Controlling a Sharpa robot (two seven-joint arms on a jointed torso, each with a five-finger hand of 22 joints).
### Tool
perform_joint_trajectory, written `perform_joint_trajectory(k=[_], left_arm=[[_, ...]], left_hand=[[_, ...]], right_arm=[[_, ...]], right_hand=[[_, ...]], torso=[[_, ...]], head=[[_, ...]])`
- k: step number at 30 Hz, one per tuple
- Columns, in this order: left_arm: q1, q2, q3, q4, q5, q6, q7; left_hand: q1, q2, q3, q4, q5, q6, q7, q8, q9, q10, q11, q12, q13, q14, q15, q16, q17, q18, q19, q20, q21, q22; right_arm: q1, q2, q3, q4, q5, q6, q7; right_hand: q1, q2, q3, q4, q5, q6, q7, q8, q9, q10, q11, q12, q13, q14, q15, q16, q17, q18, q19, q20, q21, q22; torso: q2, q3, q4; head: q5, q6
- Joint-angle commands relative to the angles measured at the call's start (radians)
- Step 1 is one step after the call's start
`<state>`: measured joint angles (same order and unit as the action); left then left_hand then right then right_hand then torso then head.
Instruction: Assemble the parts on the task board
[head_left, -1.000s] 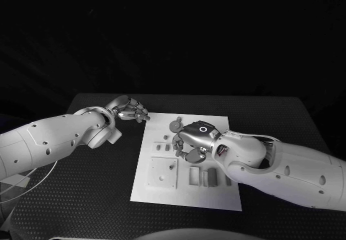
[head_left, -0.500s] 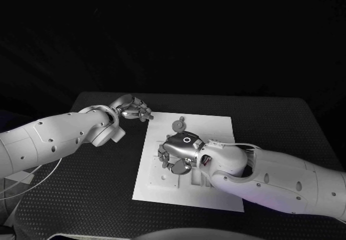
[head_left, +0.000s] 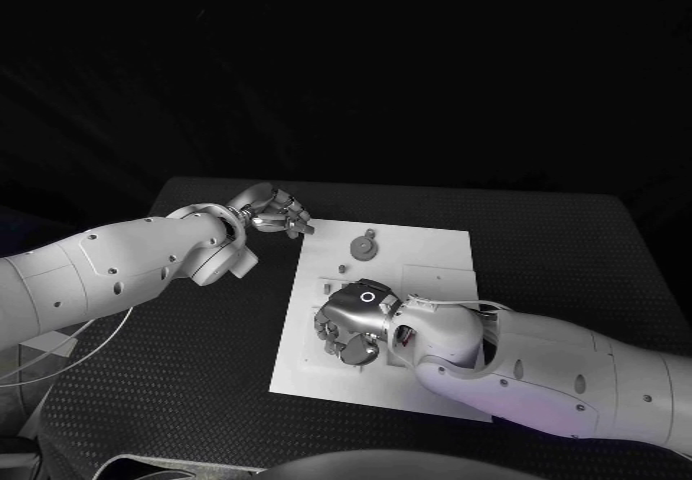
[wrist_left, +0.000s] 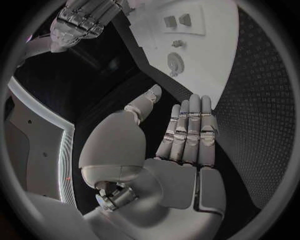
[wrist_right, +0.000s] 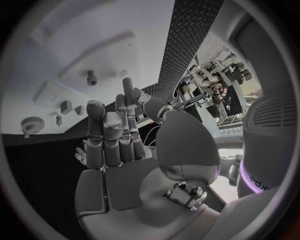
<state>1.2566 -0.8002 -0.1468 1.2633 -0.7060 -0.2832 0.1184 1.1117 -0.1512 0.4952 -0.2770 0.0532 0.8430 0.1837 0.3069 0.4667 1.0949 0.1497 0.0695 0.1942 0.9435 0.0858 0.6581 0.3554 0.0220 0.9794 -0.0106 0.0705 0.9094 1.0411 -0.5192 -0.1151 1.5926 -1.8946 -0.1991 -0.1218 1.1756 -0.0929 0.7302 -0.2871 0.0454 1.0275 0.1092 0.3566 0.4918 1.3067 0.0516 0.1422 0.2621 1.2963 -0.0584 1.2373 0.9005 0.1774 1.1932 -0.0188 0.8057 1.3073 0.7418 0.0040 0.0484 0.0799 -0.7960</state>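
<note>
The flat white rectangular task board (head_left: 418, 262) lies in the middle of the black bench (head_left: 562, 260), whose surface has a fine dotted, woven-looking texture. On the board's far half a small round disc-shaped part with a stub on its rim (head_left: 364, 243) lies flat, with a tiny peg-like part (head_left: 342, 267) just nearer on the plate; in the left wrist view two small blocky parts (wrist_left: 177, 21) sit side by side in a shallow rectangular recess of the board. The silver, segmented metal right hand (head_left: 351, 322) hangs over the near half of the board, palm down, hiding what lies beneath it; its fingers (wrist_right: 111, 134) are curled, held close together, gripping a small part. The silver left hand (head_left: 271, 213) is at the board's far left corner, over the bench, its fingers (wrist_left: 190, 125) stretched out flat side by side with the thumb set apart, holding nothing. Both arms are smooth white plastic shells. No writing can be read on the board.
</note>
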Motion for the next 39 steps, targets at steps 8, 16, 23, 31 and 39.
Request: perform_joint_trajectory(k=[8, 16, 23, 31, 39], left_arm=[[0.001, 0.001, 0.001, 0.004, -0.001, 0.001, 0.006], [0.001, 0.000, 0.001, 0.004, -0.001, 0.001, 0.005], [0.001, 0.000, 0.001, 0.005, -0.001, 0.001, 0.005], [0.001, -0.001, 0.001, 0.006, -0.001, 0.001, 0.005], [0.001, -0.002, 0.001, 0.006, -0.001, 0.001, 0.005]], left_hand=[[0.004, -0.003, -0.003, 0.003, -0.003, -0.003, 0.002, 0.005, -0.002, -0.002, 0.006, 0.001, -0.002, 0.006, 0.001, -0.004, 0.002, 0.009, 0.001, 0.000, 0.000, -0.002], [0.004, -0.003, -0.003, 0.004, -0.003, -0.003, 0.002, 0.004, -0.002, -0.002, 0.006, 0.000, -0.002, 0.006, 0.001, -0.005, 0.003, 0.009, 0.001, 0.000, 0.000, -0.002], [0.004, -0.003, -0.003, 0.004, -0.003, -0.003, 0.002, 0.004, -0.002, -0.002, 0.006, 0.000, -0.003, 0.006, 0.001, -0.006, 0.004, 0.009, 0.001, 0.000, 0.000, -0.002], [0.004, -0.003, -0.003, 0.004, -0.003, -0.003, 0.002, 0.005, -0.002, -0.002, 0.006, 0.000, -0.003, 0.007, 0.001, -0.007, 0.005, 0.009, 0.001, 0.000, 0.000, -0.003], [0.004, -0.003, -0.003, 0.004, -0.003, -0.003, 0.002, 0.005, -0.002, -0.002, 0.006, 0.000, -0.003, 0.007, 0.001, -0.007, 0.006, 0.009, 0.001, 0.000, 0.000, -0.003]], right_arm=[[-0.004, 0.007, -0.002, -0.016, -0.046, 0.012, 0.006], [-0.005, 0.012, -0.008, -0.025, -0.052, 0.015, 0.009], [-0.011, 0.019, -0.020, -0.038, -0.053, 0.022, 0.010], [-0.011, 0.019, -0.022, -0.048, -0.059, 0.025, 0.007], [-0.012, 0.021, -0.026, -0.055, -0.064, 0.034, 0.006]], right_hand=[[0.000, 0.008, 0.004, -0.001, 0.007, 0.008, 0.001, 0.002, 0.001, 0.020, -0.009, 0.002, 0.003, -0.002, -0.010, -0.001, 0.002, 0.084, 0.001, -0.007, 0.006, 0.017], [0.000, 0.008, 0.004, -0.002, 0.007, 0.008, 0.001, 0.002, 0.002, 0.021, -0.010, 0.002, 0.004, -0.002, -0.010, -0.001, 0.002, 0.084, 0.001, -0.007, 0.007, 0.017], [0.000, 0.009, 0.005, -0.002, 0.007, 0.008, 0.001, 0.002, 0.002, 0.021, -0.010, 0.001, 0.005, -0.002, -0.010, -0.001, 0.002, 0.084, 0.001, -0.007, 0.007, 0.017], [-0.001, 0.009, 0.005, -0.002, 0.007, 0.008, 0.001, 0.002, 0.002, 0.021, -0.010, 0.001, 0.005, -0.002, -0.010, -0.001, 0.002, 0.084, 0.001, -0.007, 0.007, 0.018], [-0.001, 0.009, 0.005, -0.002, 0.007, 0.008, 0.001, 0.001, 0.003, 0.021, -0.010, 0.001, 0.006, -0.002, -0.010, -0.001, 0.002, 0.084, 0.001, -0.008, 0.007, 0.018]], torso=[[0.000, 0.0005, -0.0006], [0.000, 0.0006, -0.0006], [0.000, 0.0004, 0.0001], [0.000, 0.0002, -0.0008], [0.000, 0.0008, -0.0007]], head=[[0.004, -0.006], [0.004, -0.007], [0.006, -0.009], [0.007, -0.011], [0.008, -0.012]])
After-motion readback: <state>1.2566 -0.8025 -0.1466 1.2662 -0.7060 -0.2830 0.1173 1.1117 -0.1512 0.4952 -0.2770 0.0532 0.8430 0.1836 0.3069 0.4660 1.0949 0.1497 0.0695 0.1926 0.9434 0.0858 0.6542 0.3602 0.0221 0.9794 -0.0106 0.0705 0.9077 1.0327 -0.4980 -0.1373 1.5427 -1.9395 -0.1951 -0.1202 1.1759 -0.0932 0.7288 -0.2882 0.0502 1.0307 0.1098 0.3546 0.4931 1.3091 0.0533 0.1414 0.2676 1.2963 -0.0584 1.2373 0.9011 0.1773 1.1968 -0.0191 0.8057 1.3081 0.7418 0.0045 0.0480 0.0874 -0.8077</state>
